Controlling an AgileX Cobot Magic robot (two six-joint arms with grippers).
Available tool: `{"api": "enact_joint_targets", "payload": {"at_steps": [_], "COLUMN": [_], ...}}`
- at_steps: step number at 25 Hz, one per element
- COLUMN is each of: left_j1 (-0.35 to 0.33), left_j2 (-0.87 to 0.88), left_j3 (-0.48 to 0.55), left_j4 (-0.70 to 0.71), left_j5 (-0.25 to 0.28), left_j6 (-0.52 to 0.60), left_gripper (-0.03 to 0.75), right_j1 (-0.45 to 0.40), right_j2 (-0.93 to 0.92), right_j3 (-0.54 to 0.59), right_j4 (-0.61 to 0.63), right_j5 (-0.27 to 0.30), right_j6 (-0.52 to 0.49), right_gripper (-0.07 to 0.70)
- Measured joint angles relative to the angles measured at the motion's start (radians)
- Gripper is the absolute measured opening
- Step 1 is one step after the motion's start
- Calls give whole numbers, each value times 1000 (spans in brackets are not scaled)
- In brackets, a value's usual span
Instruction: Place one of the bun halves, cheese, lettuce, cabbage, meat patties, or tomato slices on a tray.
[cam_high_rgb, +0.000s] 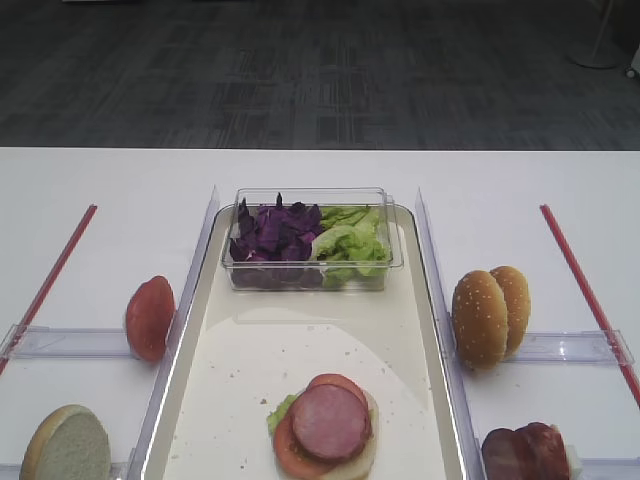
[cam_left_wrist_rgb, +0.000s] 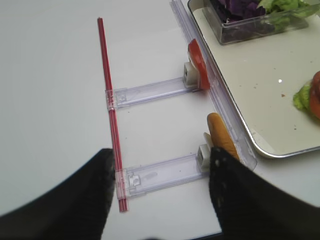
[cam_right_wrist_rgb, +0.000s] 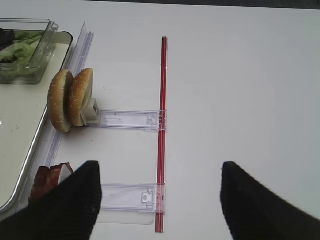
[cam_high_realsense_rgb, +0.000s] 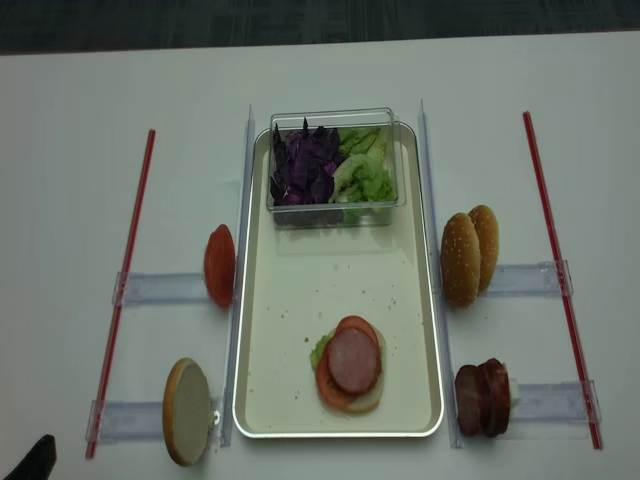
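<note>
the left gripper (cam_left_wrist_rgb: 160, 195) stands wide open and empty over the flat bun half (cam_high_realsense_rgb: 188, 410) at the tray's (cam_high_realsense_rgb: 300, 425) 8 o'clock. the right gripper (cam_right_wrist_rgb: 160, 200), open and empty, hangs by the meat patties (cam_high_realsense_rgb: 483, 397) at 4 o'clock; the half-built stack (cam_high_realsense_rgb: 350, 365) likely wants a sesame bun half (cam_high_realsense_rgb: 461, 259) next, pinched by its edges. no writing or brand shows.

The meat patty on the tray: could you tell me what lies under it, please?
Under the meat patty a tomato slice shows at its front-left edge, lettuce pokes out on the left, and a pale bun half sits at the bottom. Anything else beneath is covered.
</note>
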Motion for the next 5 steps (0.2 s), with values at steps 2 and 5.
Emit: {"api": "enact_joint_targets", "payload": {"at_steps": [2,5], "left_j1": [0,0], "left_j2": [0,0], "left_j3": [0,0], "left_j4": [0,0], "left_j5": [0,0], "left_j6": [0,0], "left_gripper": [383,383], "right_j1": [0,0], "right_j2": [0,0], "right_j3": [0,0], "right_j4": [0,0], "right_j5": [0,0], "right_j6": [0,0], "right_gripper": [526,526]}}
